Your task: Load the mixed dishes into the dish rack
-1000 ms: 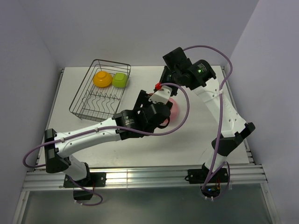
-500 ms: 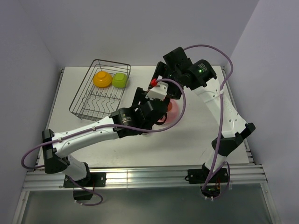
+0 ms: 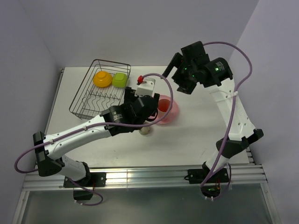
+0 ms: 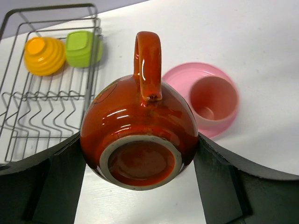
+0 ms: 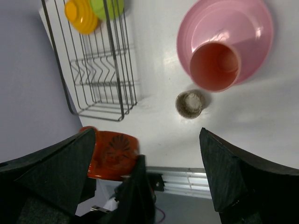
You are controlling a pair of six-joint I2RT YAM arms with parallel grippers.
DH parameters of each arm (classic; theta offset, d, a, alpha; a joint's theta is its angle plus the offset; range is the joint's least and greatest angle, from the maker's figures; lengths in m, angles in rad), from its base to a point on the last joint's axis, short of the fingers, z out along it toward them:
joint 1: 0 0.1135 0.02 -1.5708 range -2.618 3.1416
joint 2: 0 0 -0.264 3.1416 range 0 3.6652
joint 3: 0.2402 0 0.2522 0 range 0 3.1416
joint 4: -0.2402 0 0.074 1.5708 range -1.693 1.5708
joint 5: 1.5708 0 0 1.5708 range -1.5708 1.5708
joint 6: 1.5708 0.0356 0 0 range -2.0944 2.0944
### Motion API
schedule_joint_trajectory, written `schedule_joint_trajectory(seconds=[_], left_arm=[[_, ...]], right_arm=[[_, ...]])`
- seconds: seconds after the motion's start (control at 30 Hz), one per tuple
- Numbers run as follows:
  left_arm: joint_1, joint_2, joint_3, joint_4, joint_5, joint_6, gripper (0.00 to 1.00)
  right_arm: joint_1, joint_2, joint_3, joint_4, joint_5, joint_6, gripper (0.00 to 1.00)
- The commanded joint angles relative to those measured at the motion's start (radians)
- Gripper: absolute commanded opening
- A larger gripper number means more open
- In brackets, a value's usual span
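Observation:
My left gripper [image 4: 140, 161] is shut on the dark red-brown mug [image 4: 140, 121], bottom toward the camera and handle pointing away; it hangs above the table between the dish rack [image 3: 93, 100] and the pink plate [image 3: 173, 115]. A pink tumbler [image 3: 164, 105] stands upright on that plate. A small grey-brown dish [image 3: 145, 131] rests on the table near the left gripper [image 3: 141, 106]. An orange-yellow bowl [image 3: 102, 78] and a yellow-green bowl [image 3: 120, 80] lie in the rack's far end. My right gripper [image 5: 146, 135] is open and empty, high above the table at the back right.
The rack's near tines [image 4: 42, 121] hold nothing. Grey walls close in the table on the left, back and right. The left arm [image 3: 84, 130] stretches across the table's front left. An aluminium rail [image 3: 140, 177] runs along the near edge.
The right gripper has opened and pulled up and to the right, away from the left gripper. The left gripper has shifted left with the mug, uncovering the tumbler and small dish.

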Motion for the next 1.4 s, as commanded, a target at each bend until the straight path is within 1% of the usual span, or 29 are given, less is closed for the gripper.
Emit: schedule_joint_trajectory(seconds=[0.0,0.03,0.1,0.13,0.2,0.23,0.27,0.4,0.43,0.6,0.67,0.77,0.87,1.0,1.17,1.37], left_arm=[[0.08,-0.076,0.001,-0.036,0.008,-0.113,0.0],[0.136,-0.081,0.001,-0.073,0.022,-0.139,0.0],[0.201,-0.09,-0.001,-0.096,0.054,-0.193,0.0],[0.266,-0.096,-0.001,-0.104,0.085,-0.211,0.0],[0.331,-0.09,0.018,-0.107,0.14,-0.223,0.0],[0.392,-0.08,0.031,-0.119,0.148,-0.234,0.0],[0.419,-0.066,0.048,-0.127,0.151,-0.239,0.0],[0.535,0.05,0.183,-0.183,0.154,-0.294,0.0],[0.581,0.072,0.206,-0.19,0.177,-0.318,0.0],[0.713,0.205,0.306,-0.15,0.278,-0.39,0.0],[0.746,0.245,0.328,-0.137,0.329,-0.436,0.0],[0.795,0.319,0.363,-0.122,0.364,-0.493,0.0],[0.838,0.377,0.384,-0.107,0.389,-0.538,0.0],[0.887,0.468,0.446,-0.133,0.406,-0.585,0.0],[0.896,0.555,0.531,-0.179,0.421,-0.621,0.0],[0.916,0.614,0.526,-0.174,0.496,-0.662,0.0]], right_arm=[[-0.089,-0.099,-0.043,0.008,0.055,0.016,1.0],[-0.108,-0.115,-0.057,0.013,0.058,0.01,1.0],[-0.134,-0.156,-0.115,0.033,0.064,-0.014,1.0],[-0.154,-0.183,-0.132,0.039,0.067,-0.029,1.0],[-0.165,-0.208,-0.193,0.059,0.07,-0.042,1.0],[-0.168,-0.225,-0.209,0.062,0.07,-0.051,1.0],[-0.168,-0.231,-0.225,0.064,0.07,-0.056,1.0],[-0.168,-0.254,-0.313,0.079,0.058,-0.074,1.0],[-0.167,-0.26,-0.325,0.08,0.05,-0.082,1.0],[-0.168,-0.285,-0.431,0.091,0.03,-0.106,0.99],[-0.168,-0.297,-0.471,0.094,0.03,-0.12,0.99],[-0.168,-0.311,-0.499,0.094,0.039,-0.135,0.99],[-0.168,-0.317,-0.506,0.093,0.044,-0.145,0.99],[-0.17,-0.322,-0.529,0.093,0.051,-0.158,0.99],[-0.176,-0.336,-0.565,0.119,0.042,-0.162,0.99],[-0.185,-0.336,-0.562,0.12,0.05,-0.172,0.99]])
